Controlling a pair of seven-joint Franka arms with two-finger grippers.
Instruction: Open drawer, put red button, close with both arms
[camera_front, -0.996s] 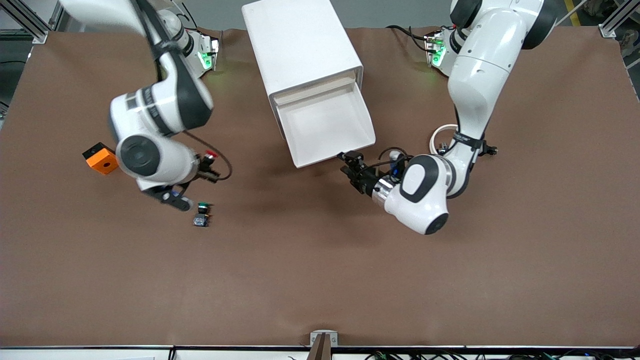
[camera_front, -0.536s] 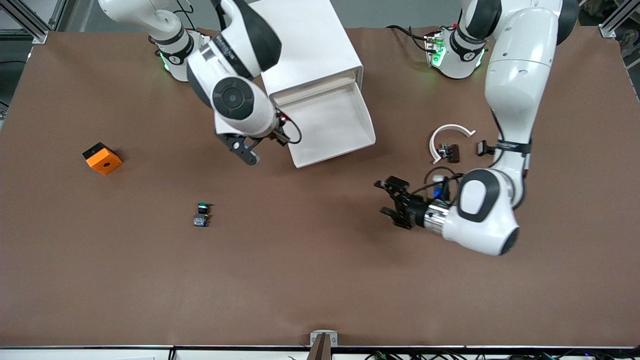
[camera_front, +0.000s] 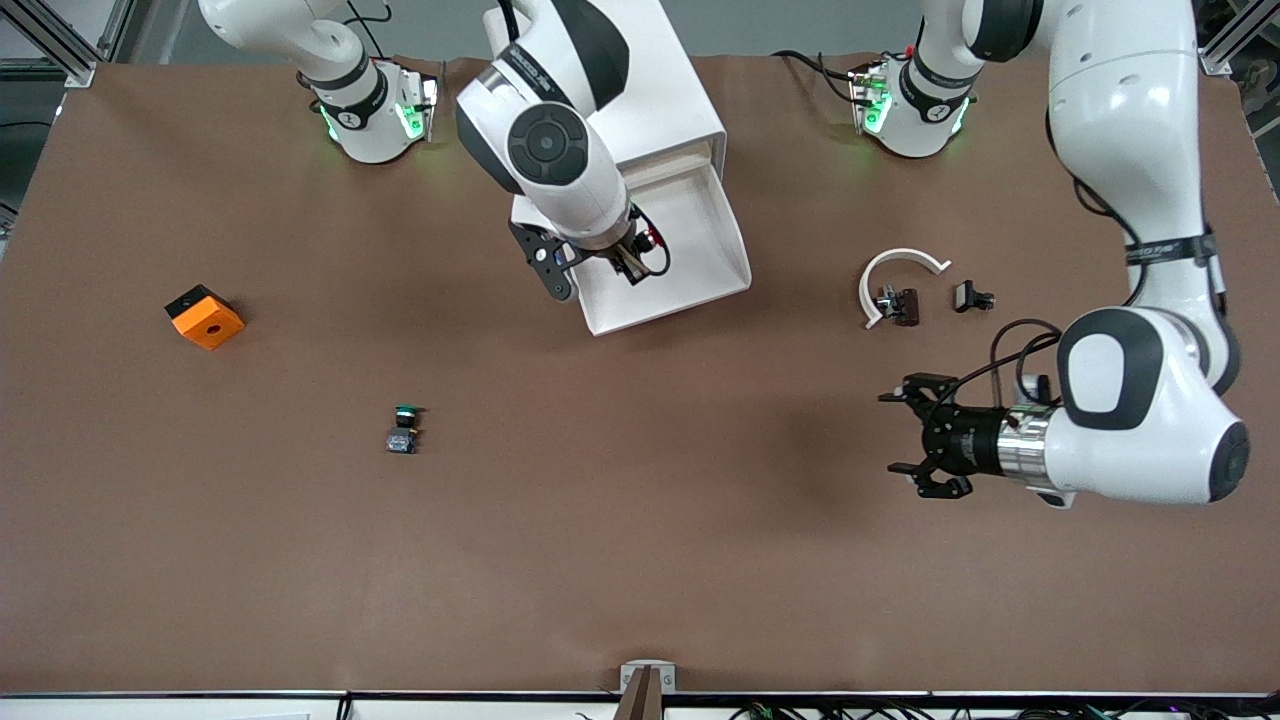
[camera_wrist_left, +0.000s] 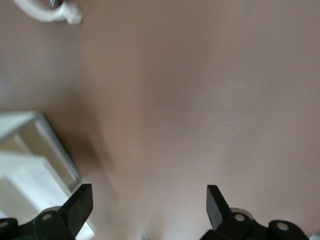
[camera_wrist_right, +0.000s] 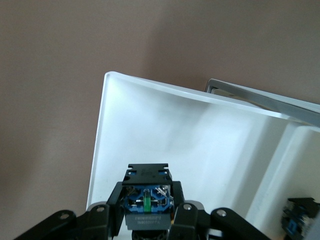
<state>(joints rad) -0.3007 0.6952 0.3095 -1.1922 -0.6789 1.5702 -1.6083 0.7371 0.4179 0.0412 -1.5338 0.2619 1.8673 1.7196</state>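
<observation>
The white cabinet (camera_front: 600, 80) stands between the arms' bases with its drawer (camera_front: 700, 270) pulled open toward the front camera. My right gripper (camera_front: 632, 258) is over the open drawer, shut on the red button (camera_front: 653, 239). In the right wrist view the button's dark body and blue base (camera_wrist_right: 147, 176) sit between the right gripper's (camera_wrist_right: 147, 202) fingers, above the drawer's white floor (camera_wrist_right: 200, 135). My left gripper (camera_front: 925, 436) is open and empty over bare table toward the left arm's end; in its wrist view the gripper (camera_wrist_left: 148, 201) has nothing between its fingers.
A green-capped button (camera_front: 403, 428) lies on the table toward the right arm's end. An orange block (camera_front: 205, 317) sits nearer that end. A white curved piece (camera_front: 895, 268) and small dark parts (camera_front: 972, 296) lie between the drawer and the left arm.
My right gripper has carried the red button from beside the green-capped button to over the open drawer. My left gripper has swung away from the drawer toward the left arm's end.
</observation>
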